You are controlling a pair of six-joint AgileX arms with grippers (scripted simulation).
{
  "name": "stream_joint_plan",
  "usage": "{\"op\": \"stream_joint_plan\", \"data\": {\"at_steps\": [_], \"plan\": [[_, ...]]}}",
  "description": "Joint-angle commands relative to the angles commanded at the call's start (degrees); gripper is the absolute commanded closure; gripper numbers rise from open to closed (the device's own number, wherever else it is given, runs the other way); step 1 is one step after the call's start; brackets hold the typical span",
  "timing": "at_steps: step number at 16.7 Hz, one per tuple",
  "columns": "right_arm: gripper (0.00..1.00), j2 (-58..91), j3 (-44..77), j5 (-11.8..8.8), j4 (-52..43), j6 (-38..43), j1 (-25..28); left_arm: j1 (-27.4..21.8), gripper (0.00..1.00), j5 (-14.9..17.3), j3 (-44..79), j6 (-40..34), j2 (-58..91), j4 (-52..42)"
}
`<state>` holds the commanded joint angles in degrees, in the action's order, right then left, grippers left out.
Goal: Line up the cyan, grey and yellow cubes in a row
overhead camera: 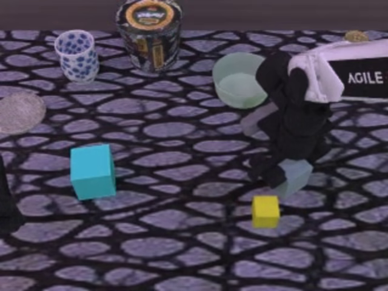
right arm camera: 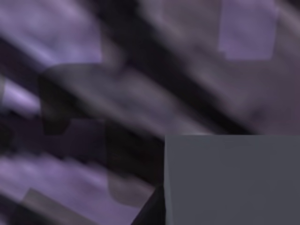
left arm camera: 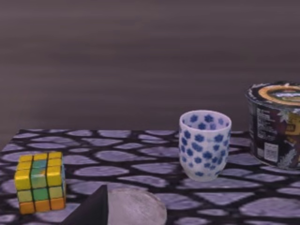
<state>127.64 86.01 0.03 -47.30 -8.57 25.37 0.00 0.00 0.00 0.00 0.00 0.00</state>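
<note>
Your right gripper (overhead camera: 280,173) is down over the grey cube (overhead camera: 295,176), right of the desk's middle. The arm's black wrist hides most of the cube from above, and you cannot tell how far the fingers are apart or whether they hold it. In the right wrist view the grey cube (right arm camera: 232,180) fills one corner, close to the lens.

The yellow cube (overhead camera: 265,211) sits just beside the grey one, toward the near edge, apart from it. The cyan cube (overhead camera: 92,171) rests well apart, toward the left edge.

Your left arm is parked at the left edge. Near the far edge stand a cup (overhead camera: 77,55), a tub (overhead camera: 149,25) and a bowl (overhead camera: 238,79).
</note>
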Motion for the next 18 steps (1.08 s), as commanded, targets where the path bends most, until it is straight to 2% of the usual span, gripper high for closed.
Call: {"op": "stream_joint_plan", "data": {"at_steps": [3,8,14,18], "plan": [[1.00,-0.91,1.74,0.01,-2.40,0.11,0.00,0.00,0.00,0.00,0.00,0.00,0.00,0.00],[1.00,-5.04,7.21,-0.04,-12.60,-0.15,0.52,0.00,0.00,0.00,0.00,0.00,0.00,0.00],[1.00,-5.44,7.65,-0.08,-13.29,0.08,0.30,0.00,0.00,0.00,0.00,0.00,0.00,0.00],[1.00,-4.96,8.81,0.06,-14.13,6.32,2.40,0.00,0.00,0.00,0.00,0.00,0.00,0.00]]}}
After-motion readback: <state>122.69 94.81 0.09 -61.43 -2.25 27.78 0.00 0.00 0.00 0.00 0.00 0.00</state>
